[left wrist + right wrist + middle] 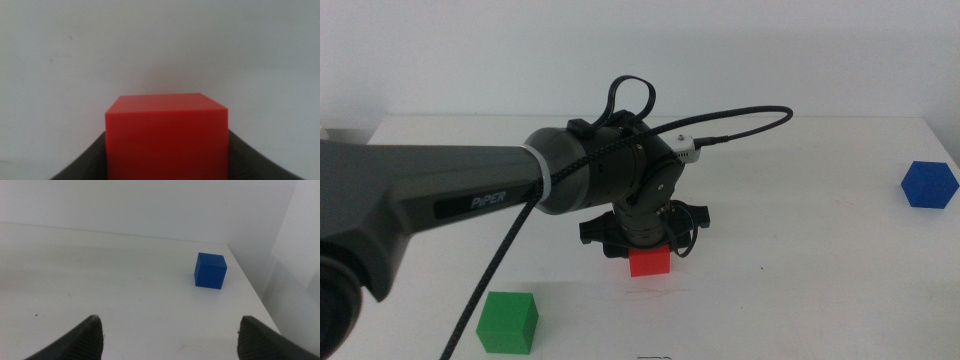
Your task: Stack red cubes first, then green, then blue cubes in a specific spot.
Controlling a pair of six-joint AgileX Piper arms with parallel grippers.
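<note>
A: Where do we have the left end effector [648, 248]?

B: Low in the centre of the middle view, down at the table [800, 200]. Its dark jaws are clamped on the red cube [649, 262]; in the left wrist view that cube [166, 136] fills the gap with a jaw against each side.

A: Open room around it?

B: We see bare white surface on every side of the red cube. The green cube [508, 322] sits at lower left, well apart, close to the bottom edge of the frame. The blue cube [929, 184] sits at far right, near the table's right edge.

A: Obstructions?

B: The left arm's body and its black cable [740, 118] cross the left half of the frame, the cable passing just beside the green cube.

A: The right end effector [170, 335]?

B: Seen only in its wrist view, jaws wide apart, holding nothing, with the blue cube [210, 270] ahead near the table's corner.
</note>
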